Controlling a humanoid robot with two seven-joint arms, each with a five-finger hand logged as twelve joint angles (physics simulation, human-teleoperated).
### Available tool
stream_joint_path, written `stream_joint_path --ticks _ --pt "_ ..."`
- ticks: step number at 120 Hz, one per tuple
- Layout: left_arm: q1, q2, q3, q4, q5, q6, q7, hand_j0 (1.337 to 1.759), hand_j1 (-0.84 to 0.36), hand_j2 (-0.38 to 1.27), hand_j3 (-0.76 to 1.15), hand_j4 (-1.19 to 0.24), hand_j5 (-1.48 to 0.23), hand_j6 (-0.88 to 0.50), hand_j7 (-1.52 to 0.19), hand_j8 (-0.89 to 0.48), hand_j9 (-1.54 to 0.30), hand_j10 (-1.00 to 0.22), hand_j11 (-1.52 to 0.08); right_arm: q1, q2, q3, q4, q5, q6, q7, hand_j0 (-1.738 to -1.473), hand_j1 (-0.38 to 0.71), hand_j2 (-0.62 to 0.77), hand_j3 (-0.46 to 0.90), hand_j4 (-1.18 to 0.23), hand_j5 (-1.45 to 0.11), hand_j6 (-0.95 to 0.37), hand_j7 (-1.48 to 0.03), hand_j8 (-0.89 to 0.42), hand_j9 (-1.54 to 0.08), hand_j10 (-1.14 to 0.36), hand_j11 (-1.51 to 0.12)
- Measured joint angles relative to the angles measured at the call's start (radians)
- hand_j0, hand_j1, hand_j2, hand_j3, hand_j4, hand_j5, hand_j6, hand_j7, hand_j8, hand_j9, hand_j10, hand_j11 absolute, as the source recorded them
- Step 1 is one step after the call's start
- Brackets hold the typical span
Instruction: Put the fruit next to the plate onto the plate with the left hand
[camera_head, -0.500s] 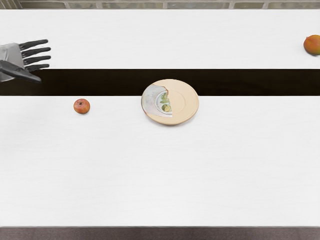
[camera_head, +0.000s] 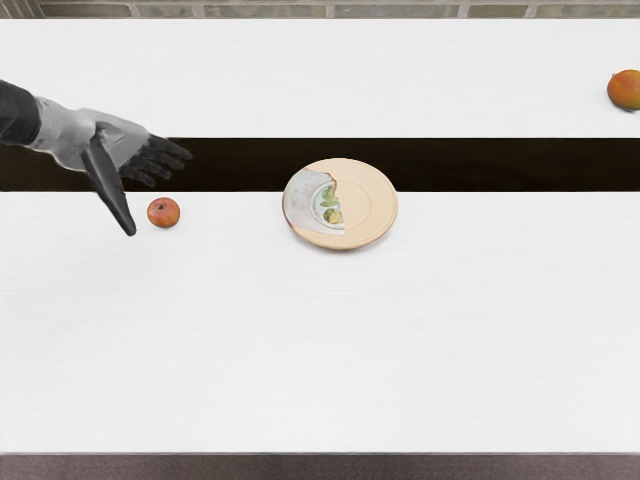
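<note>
A small red apple (camera_head: 163, 212) lies on the white table, left of the tan plate (camera_head: 365, 203). The plate carries a grey and green pattern on its left half and holds nothing. My left hand (camera_head: 135, 175) reaches in from the left edge and hovers just up and left of the apple, not touching it. Its dark fingers (camera_head: 160, 158) are spread and its thumb (camera_head: 110, 190) points down toward the table beside the apple. The hand holds nothing.
A dark gap (camera_head: 480, 164) runs across the table behind the plate, between two white surfaces. A second fruit, orange and red (camera_head: 624, 90), lies at the far right edge on the back surface.
My left hand has moved right and down from the far left edge toward the apple, and more of the arm now shows. The apple and plate have not moved.
</note>
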Motion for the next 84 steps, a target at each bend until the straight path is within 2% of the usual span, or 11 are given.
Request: stream_joint_path --ticks 6,14,24,37,51,66,84 --pt "0.002 -0.052 0.001 -0.017 0.057 0.001 0.038 1.658 0.30 0.01 0.00 -0.04 -0.06 -0.04 -0.06 -0.04 -0.06 -0.04 -0.06 0.000 0.000 0.000 0.000 0.000 0.000 0.000 -1.658 -0.35 0.00 0.00 0.00 0.00 0.00 0.00 0.00 0.00 0.00 0.00" --pt "-0.026 -0.062 0.001 -0.030 0.125 0.030 0.067 1.658 0.29 0.01 0.00 -0.05 -0.07 -0.05 -0.07 -0.05 -0.07 -0.05 -0.07 0.000 0.000 0.000 0.000 0.000 0.000 0.000 -1.658 -0.35 0.00 0.00 0.00 0.00 0.00 0.00 0.00 0.00 0.00 0.00" --pt "-0.065 -0.074 0.002 -0.037 0.192 0.084 0.085 1.658 0.28 0.01 0.00 -0.06 -0.08 -0.06 -0.08 -0.06 -0.08 -0.06 -0.08 0.000 0.000 0.000 0.000 0.000 0.000 0.000 -1.658 -0.35 0.00 0.00 0.00 0.00 0.00 0.00 0.00 0.00 0.00 0.00" --pt "-0.050 -0.166 0.008 -0.035 0.270 0.155 0.094 1.658 0.25 0.02 0.00 -0.09 -0.11 -0.09 -0.11 -0.09 -0.11 -0.09 -0.11 0.000 0.000 0.000 0.000 0.000 0.000 0.000 -1.658 -0.35 0.00 0.00 0.00 0.00 0.00 0.00 0.00 0.00 0.00 0.00" --pt "0.018 -0.292 0.026 0.054 0.365 0.249 0.098 1.658 0.20 0.02 0.00 -0.12 -0.16 -0.12 -0.16 -0.12 -0.16 -0.12 -0.16 0.000 0.000 0.000 0.000 0.000 0.000 0.000 -1.658 -0.35 0.00 0.00 0.00 0.00 0.00 0.00 0.00 0.00 0.00 0.00" --pt "0.026 -0.298 0.048 0.122 0.420 0.327 0.099 1.658 0.15 0.03 0.00 -0.17 -0.22 -0.17 -0.22 -0.17 -0.22 -0.17 -0.22 0.000 0.000 0.000 0.000 0.000 0.000 0.000 -1.658 -0.35 0.00 0.00 0.00 0.00 0.00 0.00 0.00 0.00 0.00 0.00" --pt "0.091 -0.335 0.083 0.184 0.442 0.422 0.099 1.658 0.09 0.05 0.00 -0.22 -0.29 -0.22 -0.29 -0.22 -0.29 -0.22 -0.29 0.000 0.000 0.000 0.000 0.000 0.000 0.000 -1.658 -0.35 0.00 0.00 0.00 0.00 0.00 0.00 0.00 0.00 0.00 0.00"
